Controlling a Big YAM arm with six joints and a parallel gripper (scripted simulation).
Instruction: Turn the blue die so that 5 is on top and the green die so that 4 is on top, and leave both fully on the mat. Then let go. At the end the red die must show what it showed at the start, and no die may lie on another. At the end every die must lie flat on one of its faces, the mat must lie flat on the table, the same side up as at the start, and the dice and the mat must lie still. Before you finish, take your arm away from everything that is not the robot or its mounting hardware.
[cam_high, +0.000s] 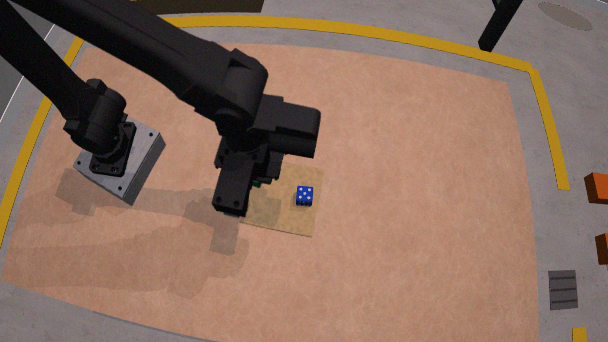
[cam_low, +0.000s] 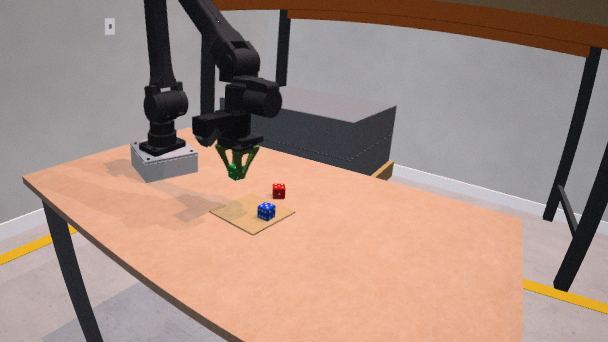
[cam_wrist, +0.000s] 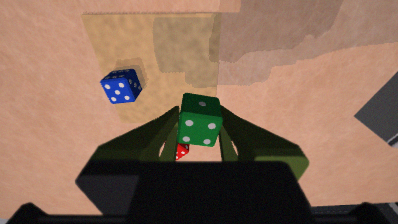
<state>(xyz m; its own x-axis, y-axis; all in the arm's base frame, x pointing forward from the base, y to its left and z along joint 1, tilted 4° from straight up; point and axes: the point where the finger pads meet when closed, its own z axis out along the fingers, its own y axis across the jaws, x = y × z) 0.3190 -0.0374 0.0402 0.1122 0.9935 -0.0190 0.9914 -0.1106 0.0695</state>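
My gripper (cam_wrist: 198, 111) is shut on the green die (cam_wrist: 199, 120) and holds it in the air above the near-left part of the tan mat (cam_low: 252, 213). In the exterior view the green die (cam_low: 233, 171) hangs well above the table. The face toward the wrist camera shows four pips. The blue die (cam_high: 304, 195) lies flat on the mat with five pips on top; it also shows in the wrist view (cam_wrist: 121, 85) and the exterior view (cam_low: 266, 211). The red die (cam_low: 279, 190) lies on the table just beyond the mat; a sliver shows in the wrist view (cam_wrist: 182, 151).
The arm's grey base block (cam_high: 121, 165) stands at the table's left. A grey cabinet (cam_low: 325, 127) stands behind the table. Orange blocks (cam_high: 596, 187) lie on the floor at the right.
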